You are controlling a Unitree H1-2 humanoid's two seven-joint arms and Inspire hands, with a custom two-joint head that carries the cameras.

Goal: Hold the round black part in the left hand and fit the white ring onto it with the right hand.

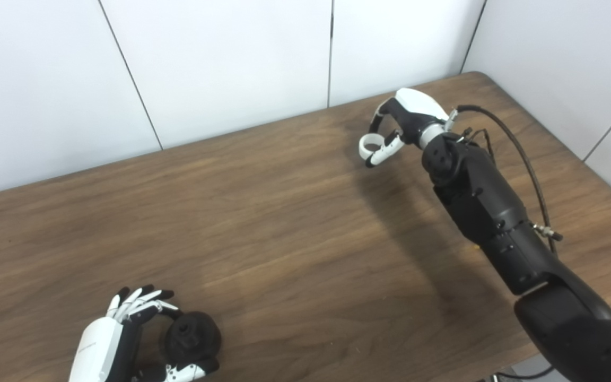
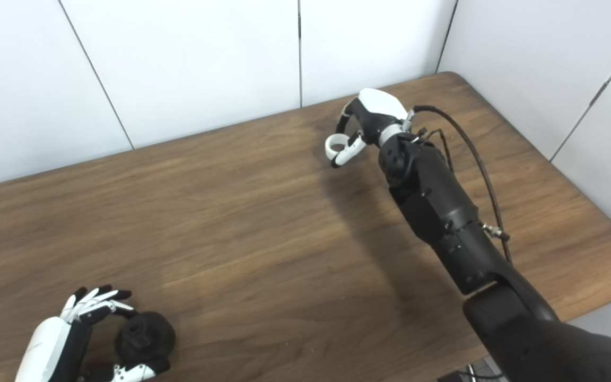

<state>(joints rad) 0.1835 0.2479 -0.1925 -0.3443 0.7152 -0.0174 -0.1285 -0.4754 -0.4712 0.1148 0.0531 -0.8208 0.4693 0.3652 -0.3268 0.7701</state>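
Observation:
The round black part (image 1: 193, 338) sits near the table's front left edge, gripped between the fingers and thumb of my left hand (image 1: 125, 334). It is a dark disc with a raised hub in its middle, seen too in the right eye view as the black part (image 2: 144, 335). Far across the table, my right hand (image 1: 398, 124) is shut on the white ring (image 1: 369, 144), pinching it between thumb and fingers just above the wood. In the right eye view the ring (image 2: 335, 145) hangs at the tip of the right hand (image 2: 366, 119).
The brown wooden table (image 1: 284, 228) runs back to white wall panels. A black cable (image 1: 523, 159) loops along my right forearm. The table's right edge lies close to the right arm.

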